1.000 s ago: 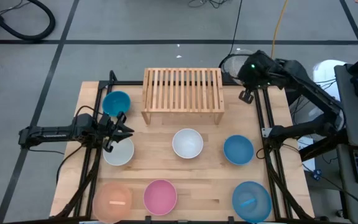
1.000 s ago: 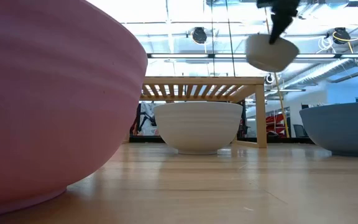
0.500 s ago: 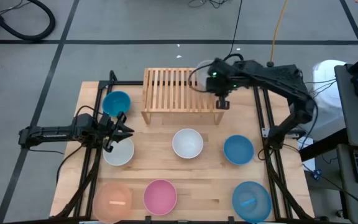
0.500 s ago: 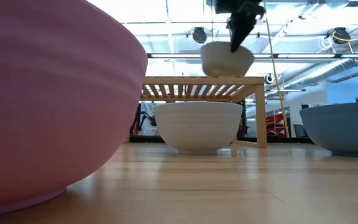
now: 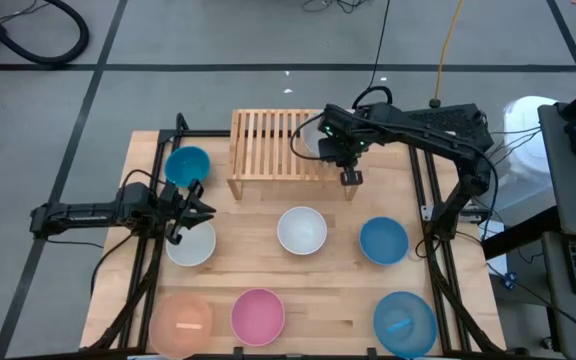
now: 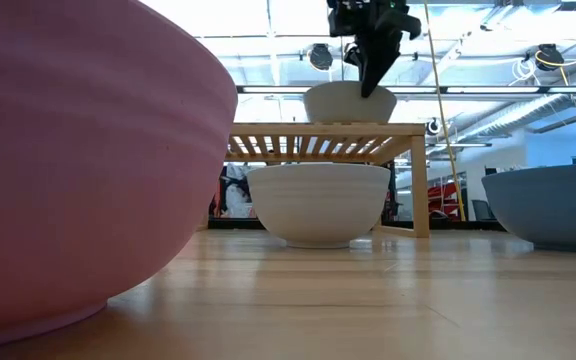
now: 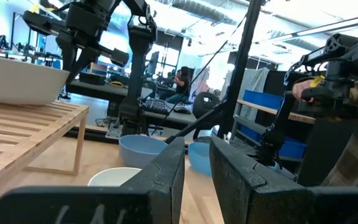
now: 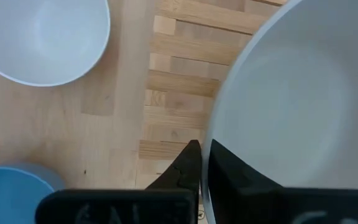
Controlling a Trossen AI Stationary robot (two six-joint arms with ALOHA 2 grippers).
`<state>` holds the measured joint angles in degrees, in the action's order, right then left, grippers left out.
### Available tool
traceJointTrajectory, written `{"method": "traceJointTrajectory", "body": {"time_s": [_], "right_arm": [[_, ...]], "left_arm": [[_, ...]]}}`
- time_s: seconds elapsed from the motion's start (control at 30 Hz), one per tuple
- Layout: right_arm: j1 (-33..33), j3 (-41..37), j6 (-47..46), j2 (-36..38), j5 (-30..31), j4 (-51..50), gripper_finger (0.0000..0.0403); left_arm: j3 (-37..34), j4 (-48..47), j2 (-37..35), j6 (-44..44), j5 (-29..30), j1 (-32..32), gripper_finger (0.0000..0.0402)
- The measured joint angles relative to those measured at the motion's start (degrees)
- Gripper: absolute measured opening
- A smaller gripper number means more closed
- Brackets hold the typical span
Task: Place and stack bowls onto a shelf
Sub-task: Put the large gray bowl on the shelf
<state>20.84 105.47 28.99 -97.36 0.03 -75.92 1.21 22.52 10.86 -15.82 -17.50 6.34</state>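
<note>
Over shelf [image 5: 268, 145] right edge: gripped bowl [image 6: 349, 102].

both my arms are dark, near black, built of slim tube links with bulkier rounded joints. my right arm [image 5: 423, 120] shows a small green light near its wrist (thin black cables loop along it). my left arm [image 5: 78, 215] is a straight dark bar. my left gripper [image 7: 194, 171] has two flat, matte black fingers [image 7: 166, 171] with angled edges.
</note>
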Motion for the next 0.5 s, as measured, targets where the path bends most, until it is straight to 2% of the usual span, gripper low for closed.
{"method": "traceJointTrajectory", "body": {"time_s": [0.2,0.5], "right_arm": [[-0.2,-0.1,-1.0,-0.1,-0.6,0.2,0.0045],[-1.8,-0.1,-0.9,-0.1,-0.4,1.0,0.0088]], "left_arm": [[0.0,0.3,0.0,-2.0,-0.2,0.0,0.0081],[0.0,4.2,0.0,-10.4,-0.2,0.0,0.0081]]}}
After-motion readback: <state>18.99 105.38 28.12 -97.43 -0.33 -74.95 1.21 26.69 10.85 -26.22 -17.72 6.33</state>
